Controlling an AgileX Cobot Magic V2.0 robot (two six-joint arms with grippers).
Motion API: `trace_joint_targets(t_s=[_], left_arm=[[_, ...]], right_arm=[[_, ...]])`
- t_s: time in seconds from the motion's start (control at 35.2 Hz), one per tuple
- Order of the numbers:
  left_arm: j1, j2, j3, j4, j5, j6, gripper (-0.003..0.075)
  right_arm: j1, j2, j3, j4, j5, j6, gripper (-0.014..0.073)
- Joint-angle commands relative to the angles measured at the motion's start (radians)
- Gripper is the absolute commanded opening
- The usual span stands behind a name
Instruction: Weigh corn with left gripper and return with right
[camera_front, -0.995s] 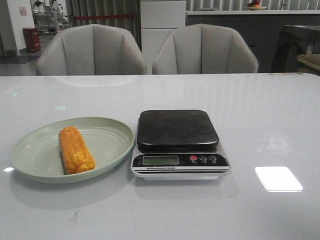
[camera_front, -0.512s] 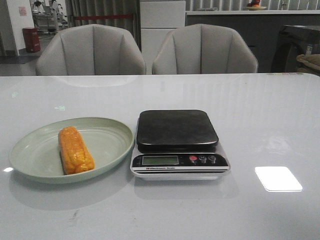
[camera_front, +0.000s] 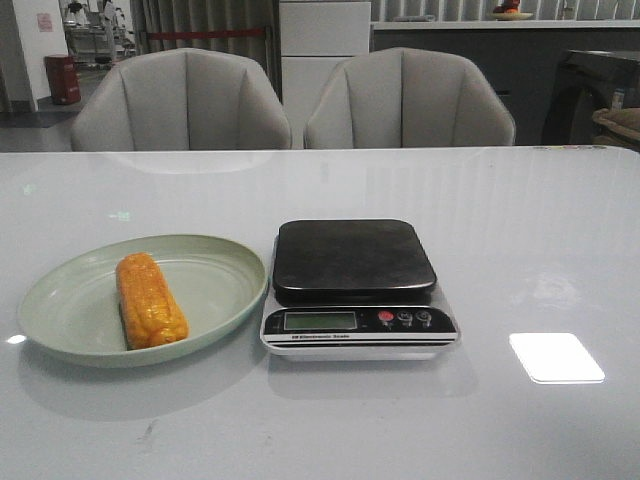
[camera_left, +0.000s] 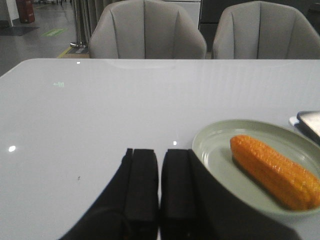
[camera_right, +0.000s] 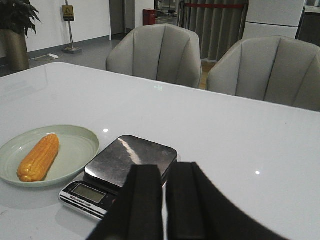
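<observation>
The orange-yellow corn (camera_front: 150, 299) lies on the pale green plate (camera_front: 215, 275) at the table's left; it also shows in the left wrist view (camera_left: 274, 170) and the right wrist view (camera_right: 39, 157). A black-topped electronic scale (camera_front: 354, 262) stands just right of the plate, bare. Neither gripper shows in the front view. My left gripper (camera_left: 159, 152) is shut and empty, over the table beside the plate's rim (camera_left: 200, 150). My right gripper (camera_right: 164, 169) is shut and empty, held near the scale (camera_right: 131, 159).
Two grey chairs (camera_front: 185, 100) stand behind the table's far edge. A bright patch of reflected light (camera_front: 556, 357) lies on the white tabletop right of the scale. The scale's display and buttons (camera_front: 357, 321) face the front edge.
</observation>
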Motion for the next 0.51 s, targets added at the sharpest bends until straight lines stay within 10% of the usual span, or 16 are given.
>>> trace_joint_targets(t_s=[0.0,0.48], left_arm=[[0.002,-0.022,0.029,-0.019,-0.166,-0.001,0.0114],[0.002,-0.022,0.029,-0.023,-0.178,-0.001,0.0114]], right_arm=[[-0.007,0.009,-0.031,-0.016,-0.083,-0.008,0.0197],[-0.007,0.009,-0.031,-0.016,-0.083,-0.008,0.0197]])
